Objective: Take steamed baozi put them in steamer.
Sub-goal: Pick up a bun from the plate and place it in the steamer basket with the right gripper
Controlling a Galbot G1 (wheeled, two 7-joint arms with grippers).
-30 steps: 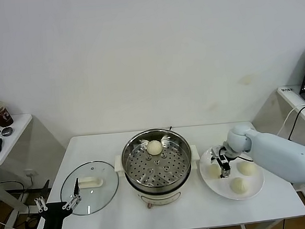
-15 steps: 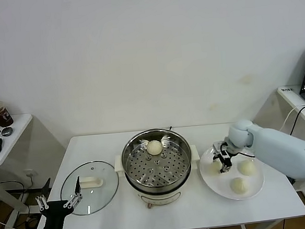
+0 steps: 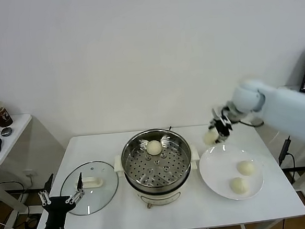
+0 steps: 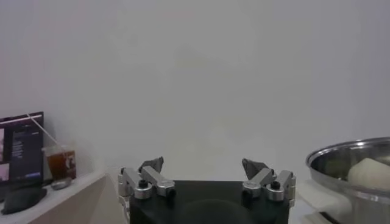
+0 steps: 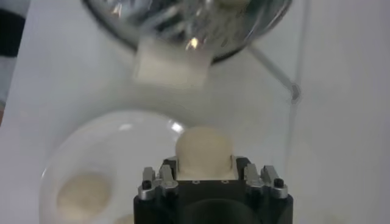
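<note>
Right gripper clamped on a bun, lifted in air above the far-left edge of the plate, between plate and steamer. Wrist view: bun sits between the fingers, bulging out past them, with the steamer handle ahead and the plate below. One bun already on the perforated tray at the far side of the steamer; two buns left on the plate. Left gripper parked off the table's near-left corner, fingers spread, holding nothing; lid lies flat on the table beside it.

Step in hand, by my read: carry toward the steamer.

Risks:
- Soft dough, so a hard squeeze may dent it and a loose one may let it slip mid-carry onto the table.
- Low path could clip the steamer rim or white handle.
- Dropping near the far side may land it on the bun already there; aim for bare tray.
- Sticky dough may cling to a finger on release and get dragged.
</note>
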